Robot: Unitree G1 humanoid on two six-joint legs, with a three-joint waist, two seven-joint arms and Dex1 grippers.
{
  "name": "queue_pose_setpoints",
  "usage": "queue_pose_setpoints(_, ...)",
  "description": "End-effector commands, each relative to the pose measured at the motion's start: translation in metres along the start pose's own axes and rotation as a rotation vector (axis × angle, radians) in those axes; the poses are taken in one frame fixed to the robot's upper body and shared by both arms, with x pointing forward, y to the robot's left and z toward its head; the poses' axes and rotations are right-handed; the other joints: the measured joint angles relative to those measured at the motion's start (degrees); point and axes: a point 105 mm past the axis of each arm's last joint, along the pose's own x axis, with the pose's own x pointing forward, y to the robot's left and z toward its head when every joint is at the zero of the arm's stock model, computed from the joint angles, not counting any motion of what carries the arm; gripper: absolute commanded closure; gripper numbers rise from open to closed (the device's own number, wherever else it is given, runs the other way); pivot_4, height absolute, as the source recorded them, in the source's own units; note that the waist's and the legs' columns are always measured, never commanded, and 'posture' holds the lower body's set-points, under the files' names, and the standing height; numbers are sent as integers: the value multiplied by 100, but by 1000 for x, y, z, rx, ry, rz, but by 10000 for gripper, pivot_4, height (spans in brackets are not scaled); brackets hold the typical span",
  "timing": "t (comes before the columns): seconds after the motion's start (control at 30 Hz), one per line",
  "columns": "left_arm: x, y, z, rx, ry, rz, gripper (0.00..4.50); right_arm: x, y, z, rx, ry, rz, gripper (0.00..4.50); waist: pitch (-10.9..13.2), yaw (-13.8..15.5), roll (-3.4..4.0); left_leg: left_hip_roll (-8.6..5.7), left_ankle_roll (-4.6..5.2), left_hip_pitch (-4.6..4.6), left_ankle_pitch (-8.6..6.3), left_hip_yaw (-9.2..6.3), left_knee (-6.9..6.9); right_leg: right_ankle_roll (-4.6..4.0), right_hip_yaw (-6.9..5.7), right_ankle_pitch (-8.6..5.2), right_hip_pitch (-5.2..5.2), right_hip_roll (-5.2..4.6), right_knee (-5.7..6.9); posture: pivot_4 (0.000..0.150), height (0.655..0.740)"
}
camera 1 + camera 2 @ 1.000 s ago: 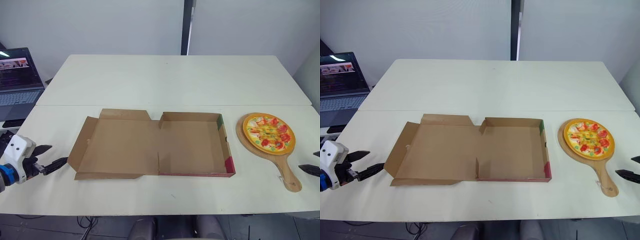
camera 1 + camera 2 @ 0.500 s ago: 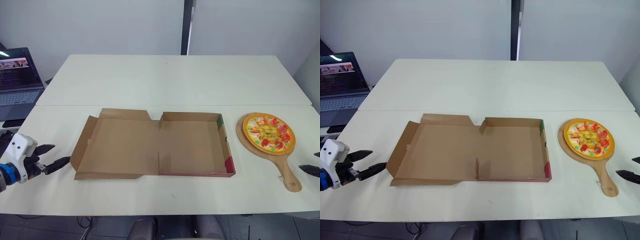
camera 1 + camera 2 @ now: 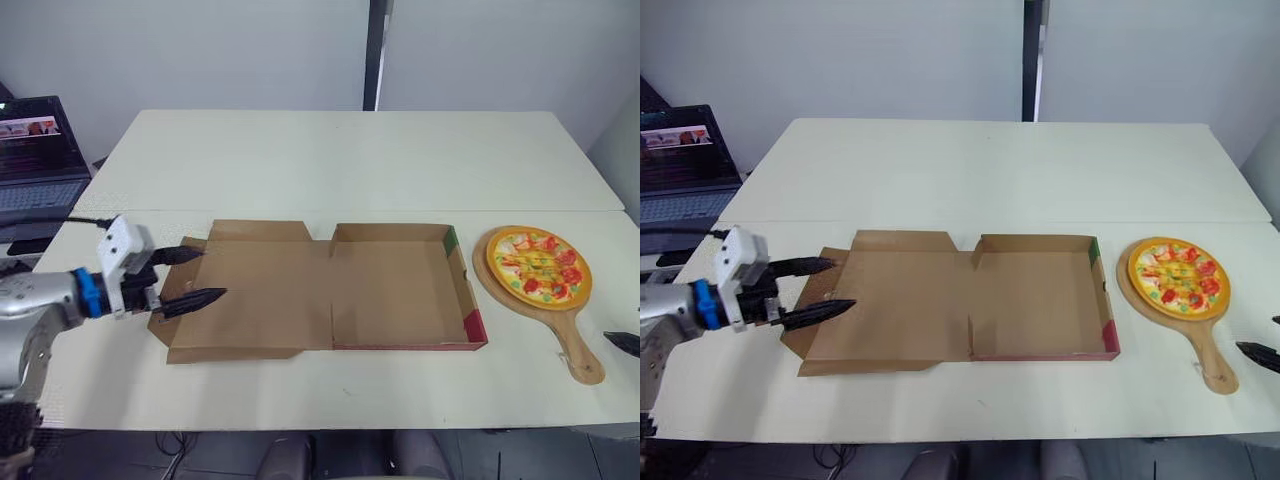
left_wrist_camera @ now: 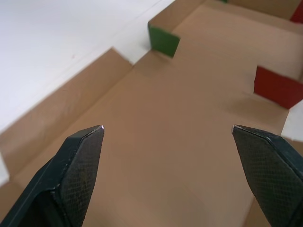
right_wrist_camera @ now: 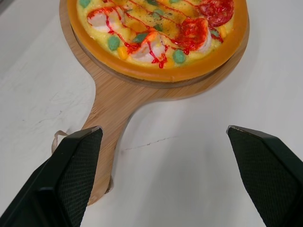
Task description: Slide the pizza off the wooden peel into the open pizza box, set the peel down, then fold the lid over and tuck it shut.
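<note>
on the round head of the wooden peel (image 3: pixel 575 345), at the right side of the white table (image 3: pixel 330 160), sits the pizza (image 3: pixel 538 265), orange-rimmed with red, green and yellow toppings, whole and centred on the board. the peel lies flat with its handle pointing toward the near edge of the table, and a thin cord loop (image 5: pixel 57 137) hangs at the handle's end. just left of the peel, apart from it, the pizza box (image 3: pixel 400 290) lies open, its walled tray empty, with a green patch at the far right corner and a red one at the near right corner. the lid (image 3: pixel 260 300) lies folded back flat on the table to the left of the tray, its inner brown face up and its side flaps spread outward.

the right gripper (image 5: pixel 164 128) hovers low at the right edge of the table, just right of the peel's handle, its two black fingers spread wide apart and holding nothing; in the right wrist view the handle lies close by one finger, while the other is over bare table. the left gripper (image 3: pixel 214 272) reaches in from the left over the lid's outer edge, its fingers also well apart and empty, tips above the cardboard; whether they touch it cannot be told. beyond the left arm, off the table's left side, stands an open laptop (image 3: pixel 35 160) with its screen lit
</note>
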Motion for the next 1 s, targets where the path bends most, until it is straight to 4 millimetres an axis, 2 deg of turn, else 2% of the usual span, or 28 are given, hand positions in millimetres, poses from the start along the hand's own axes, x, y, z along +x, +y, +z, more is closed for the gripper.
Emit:
queue_pose_setpoints(0.03,1,-1,17,6,-53,-38,233,-8,1,14,-7,-53,-24,0,-1,-16,1,0,0,2,0,5,0,0,4,0,0,0,0,1500,7400)
queue_pose_setpoints(0.3,51,-56,64,163,-140,-418,233,-14,34,19,41,-49,4,0,0,88,0,-6,0,-7,1,-1,12,3,11,2,2,1,0,1500,7400)
queue_pose_setpoints(0.47,66,-82,77,208,-173,-560,233,-5,52,12,104,-17,-44,0,-1,62,0,-5,0,-8,1,1,12,4,14,2,1,1,0,1500,7400)
queue_pose_setpoints(0.63,75,-98,86,246,-214,-636,233,17,47,-3,193,19,-169,0,0,40,-1,-5,0,-6,1,7,12,4,21,2,1,2,0,1500,7400)
queue_pose_setpoints(0.8,82,-106,103,230,-292,-689,233,39,50,-6,219,28,-153,0,-1,41,-1,-8,1,-7,1,7,16,5,24,3,1,3,0,1500,7400)
queue_pose_setpoints(1.0,87,-112,108,234,-306,-720,233,60,42,-13,236,63,-145,0,-1,33,0,-9,1,-5,1,11,15,5,31,3,0,4,0,1500,7400)
